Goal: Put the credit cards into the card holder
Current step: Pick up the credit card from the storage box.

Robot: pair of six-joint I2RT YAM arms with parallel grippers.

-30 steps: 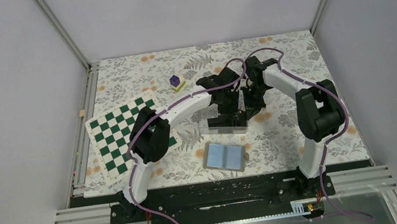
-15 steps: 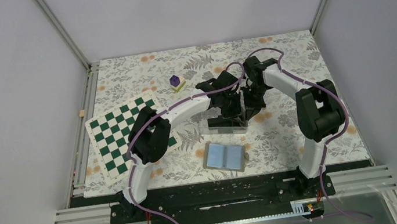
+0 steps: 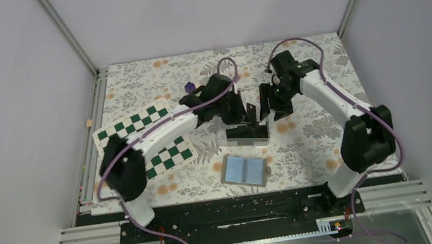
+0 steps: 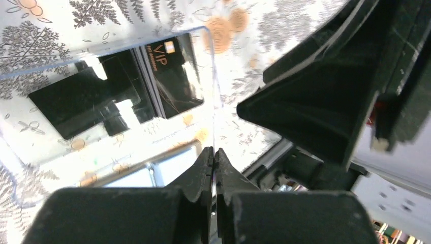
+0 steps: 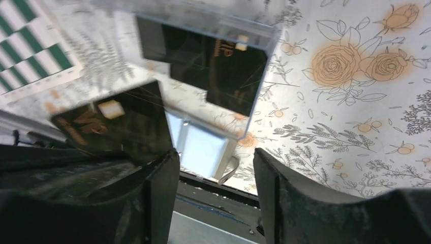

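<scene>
Position: credit cards [image 5: 218, 66] lie black and flat inside the clear box [image 3: 247, 135], about mid-counter. The card holder [image 3: 244, 170] lies open, pale-blue side up, between the box and the near edge. Chessboard [image 3: 140, 142] sits toward the left edge, purple cube [image 3: 189, 87] toward the far edge; neither matters here.

Left gripper [image 4: 213, 161]: jaws pinched tight on a black credit card, held up above the clear box.

Right gripper [image 5: 214, 155]: jaws wide, nothing between them, hanging just beside the box on the side toward the far edge. A gold-spotted card face [image 5: 114, 127] shows beside one finger. It is the card in the left gripper.

Step in hand, as I judge it: take over the card lifted in the left gripper. To do it well:
- The left arm holds the card steady and does not drag the light box.
- The right jaws narrow and come in at a slant on a short card edge.
- The card stays clear of the wall before turning toward the holder, then slides in flat.
</scene>
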